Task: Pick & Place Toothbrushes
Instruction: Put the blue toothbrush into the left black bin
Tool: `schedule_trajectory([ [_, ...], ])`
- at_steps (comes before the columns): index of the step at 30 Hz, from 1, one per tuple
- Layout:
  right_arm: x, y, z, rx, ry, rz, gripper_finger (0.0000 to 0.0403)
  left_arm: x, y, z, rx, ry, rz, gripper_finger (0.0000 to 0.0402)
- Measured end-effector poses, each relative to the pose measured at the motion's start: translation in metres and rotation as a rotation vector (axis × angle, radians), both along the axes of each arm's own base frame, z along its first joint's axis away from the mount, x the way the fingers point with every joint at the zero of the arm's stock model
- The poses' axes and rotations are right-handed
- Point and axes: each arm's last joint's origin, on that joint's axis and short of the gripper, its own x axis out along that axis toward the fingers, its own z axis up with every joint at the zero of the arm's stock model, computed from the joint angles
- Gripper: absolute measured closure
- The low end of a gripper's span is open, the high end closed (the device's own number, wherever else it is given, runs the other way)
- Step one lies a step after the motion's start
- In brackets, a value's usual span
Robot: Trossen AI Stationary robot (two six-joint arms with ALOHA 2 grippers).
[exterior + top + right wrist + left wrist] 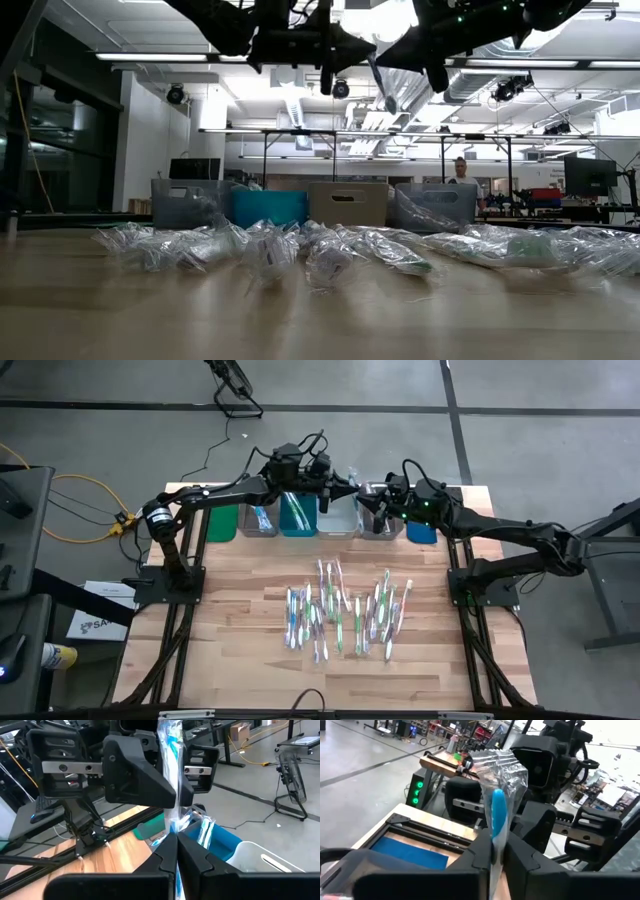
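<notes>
A: Above the row of bins [300,520] at the table's far edge, what are both claws doing?

B: The left gripper [496,854] and the right gripper [176,851] are each pinched tight on one blue toothbrush [498,815] in a clear wrapper, one at either end.

A: And the other toothbrushes [345,610]?

B: Scattered mid-table, wrapped.

A: Any writing?

B: A sheet on the floor [95,622] carries lettering; I cannot read it.

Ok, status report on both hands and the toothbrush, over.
Left hand and right hand both shut on one wrapped blue toothbrush, above the bins. Pile waits on table. Nothing in the way.
</notes>
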Motion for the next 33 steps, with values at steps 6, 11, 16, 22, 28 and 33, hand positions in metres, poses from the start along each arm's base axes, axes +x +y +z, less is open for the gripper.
schedule_trajectory([
  [6,-0.005,0.002,0.005,0.043,-0.027,-0.004,0.0400,-0.005,0.009,0.000,0.012,0.004,0.013,0.0377],
  [11,-0.024,0.007,0.013,0.114,-0.025,-0.004,0.0393,-0.016,0.026,0.002,0.021,0.003,0.033,0.0383],
  [16,-0.049,0.014,0.020,0.155,0.009,-0.073,0.0340,-0.033,0.043,0.005,0.014,0.015,0.044,0.0383],
  [22,-0.080,0.024,0.025,0.149,0.058,-0.228,0.0252,-0.061,0.058,0.008,0.031,0.132,0.088,0.0383],
  [28,-0.101,0.033,0.027,0.196,0.055,-0.304,0.0198,-0.092,0.066,0.010,0.057,0.269,0.188,0.0383],
  [33,-0.106,0.034,0.025,0.213,0.079,-0.342,0.0191,-0.114,0.071,0.006,0.061,0.347,0.265,0.0383],
])
